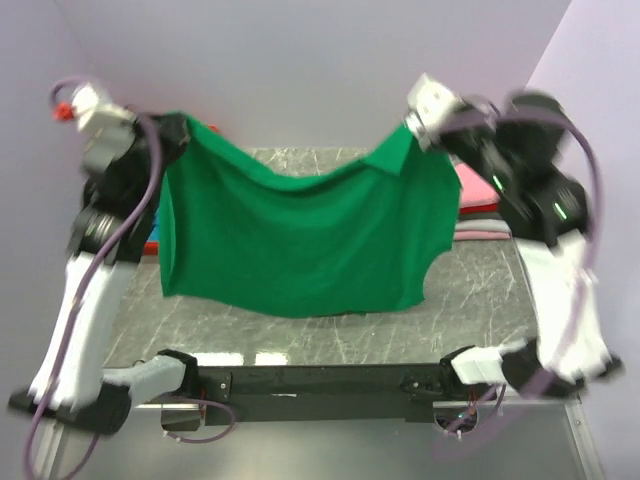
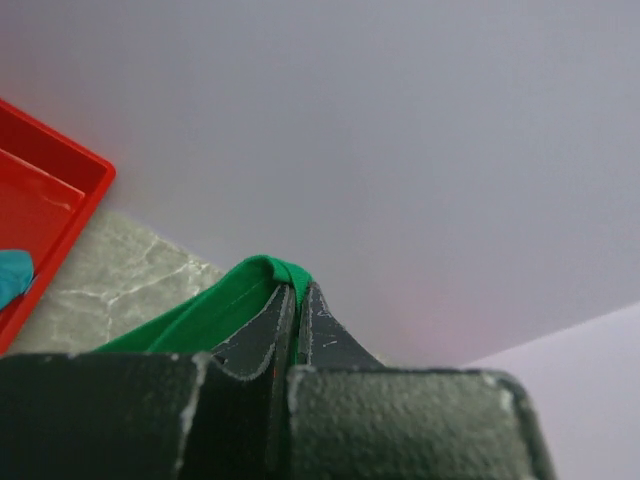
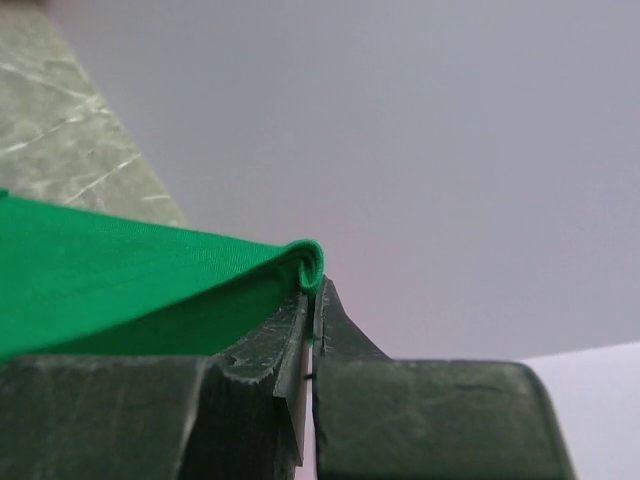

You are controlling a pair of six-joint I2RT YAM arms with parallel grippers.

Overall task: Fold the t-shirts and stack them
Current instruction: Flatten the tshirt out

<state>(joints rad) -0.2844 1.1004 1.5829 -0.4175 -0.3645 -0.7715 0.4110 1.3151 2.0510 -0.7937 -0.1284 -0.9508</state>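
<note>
A bright green t-shirt (image 1: 300, 235) hangs spread in the air above the marble table (image 1: 480, 290), sagging in the middle, its lower edge near the table's front. My left gripper (image 1: 178, 130) is shut on its upper left corner; in the left wrist view the green hem (image 2: 270, 270) folds over the closed fingertips (image 2: 297, 295). My right gripper (image 1: 415, 135) is shut on the upper right corner, where the green cloth (image 3: 150, 270) wraps over the tips (image 3: 318, 290). Folded pink t-shirts (image 1: 478, 195) lie behind the right arm.
A red plastic tray (image 2: 45, 215) sits at the table's left side with a bit of teal-blue cloth (image 2: 12, 275) in it. Lilac walls close in the back and both sides. The arm bases stand at the near edge.
</note>
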